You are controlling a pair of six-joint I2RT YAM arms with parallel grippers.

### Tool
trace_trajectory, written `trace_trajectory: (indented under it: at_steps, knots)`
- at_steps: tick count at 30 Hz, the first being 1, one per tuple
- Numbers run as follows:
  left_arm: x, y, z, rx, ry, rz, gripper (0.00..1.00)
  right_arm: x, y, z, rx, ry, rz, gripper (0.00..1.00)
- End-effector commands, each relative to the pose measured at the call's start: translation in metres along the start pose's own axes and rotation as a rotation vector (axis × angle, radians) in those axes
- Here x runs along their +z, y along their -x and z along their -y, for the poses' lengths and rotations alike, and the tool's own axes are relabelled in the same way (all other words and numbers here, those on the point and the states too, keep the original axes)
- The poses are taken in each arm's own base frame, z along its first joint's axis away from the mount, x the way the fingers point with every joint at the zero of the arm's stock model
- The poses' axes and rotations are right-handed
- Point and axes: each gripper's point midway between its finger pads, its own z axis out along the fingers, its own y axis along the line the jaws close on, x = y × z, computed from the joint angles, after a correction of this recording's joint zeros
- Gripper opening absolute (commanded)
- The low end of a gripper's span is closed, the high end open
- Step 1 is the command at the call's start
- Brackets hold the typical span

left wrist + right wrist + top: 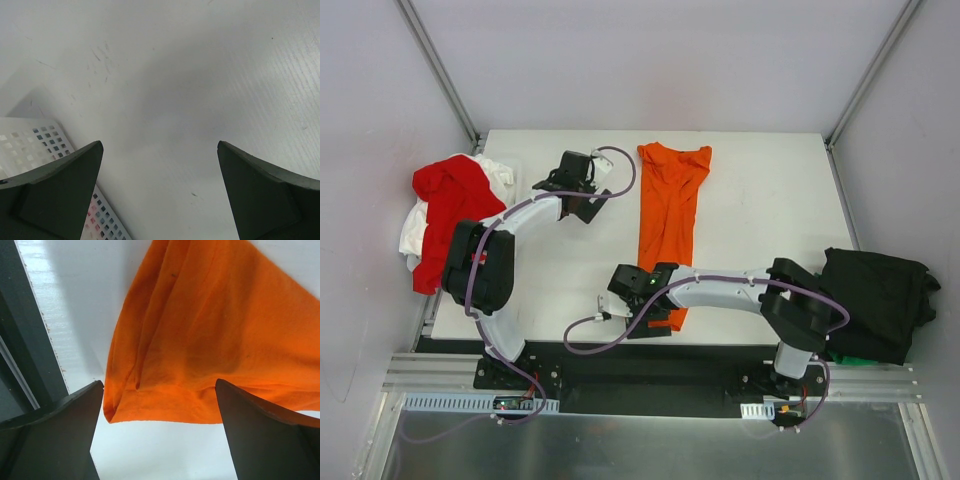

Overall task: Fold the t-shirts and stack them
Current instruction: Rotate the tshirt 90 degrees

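A bright orange t-shirt point(670, 220), folded into a long narrow strip, lies flat on the white table point(770, 200), collar at the far end. My right gripper point(642, 312) is open and empty, low at the shirt's near hem; in the right wrist view the hem point(165, 410) lies flat between my spread fingers point(65, 435), and nothing is gripped. My left gripper point(582, 200) is open and empty over bare table left of the shirt point(159, 146). A red t-shirt point(455, 195) lies crumpled on a white one point(415, 232) at the left edge. A black t-shirt point(880, 300) lies at the right.
A white perforated tray point(30, 145) lies beside my left finger, red showing through its holes. Something green point(852, 355) pokes out under the black shirt. The table's front edge and a dark rail point(30, 340) run close to my right gripper. Grey walls enclose the table.
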Motion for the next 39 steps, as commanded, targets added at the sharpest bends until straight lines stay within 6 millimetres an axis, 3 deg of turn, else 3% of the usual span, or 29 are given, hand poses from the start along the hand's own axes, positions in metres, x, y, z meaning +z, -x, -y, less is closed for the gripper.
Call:
trace_trajectory:
  at_steps: [1, 9, 15, 16, 21, 23, 27, 39]
  knots:
    - [-0.012, 0.002, -0.001, -0.004, 0.000, 0.022, 0.99, 0.003, 0.005, 0.001, -0.012, -0.002, 0.006, 0.99]
    - [-0.025, -0.003, 0.000, -0.011, -0.005, 0.039, 0.99, 0.004, 0.000, 0.001, -0.013, -0.011, -0.001, 0.95]
    - [-0.057, 0.008, 0.004, -0.014, -0.040, 0.122, 0.99, -0.010, -0.009, 0.007, 0.005, -0.065, -0.005, 0.96]
    - [-0.069, 0.015, 0.008, -0.002, -0.058, 0.161, 0.99, -0.011, -0.012, 0.005, 0.012, -0.067, -0.011, 0.96]
    - [-0.099, -0.001, 0.050, 0.073, -0.194, 0.169, 0.99, -0.031, -0.023, 0.006, 0.031, -0.120, -0.001, 0.96]
    - [-0.114, -0.005, 0.075, 0.136, -0.258, 0.198, 0.99, -0.033, -0.028, 0.003, 0.033, -0.124, 0.000, 0.96]
    - [-0.136, -0.012, 0.105, 0.225, -0.308, 0.233, 0.99, -0.038, -0.033, -0.002, 0.028, -0.119, 0.003, 0.96]
    - [-0.158, -0.059, 0.171, 0.322, -0.596, 0.185, 0.99, -0.024, -0.058, -0.032, -0.015, -0.050, -0.020, 0.93]
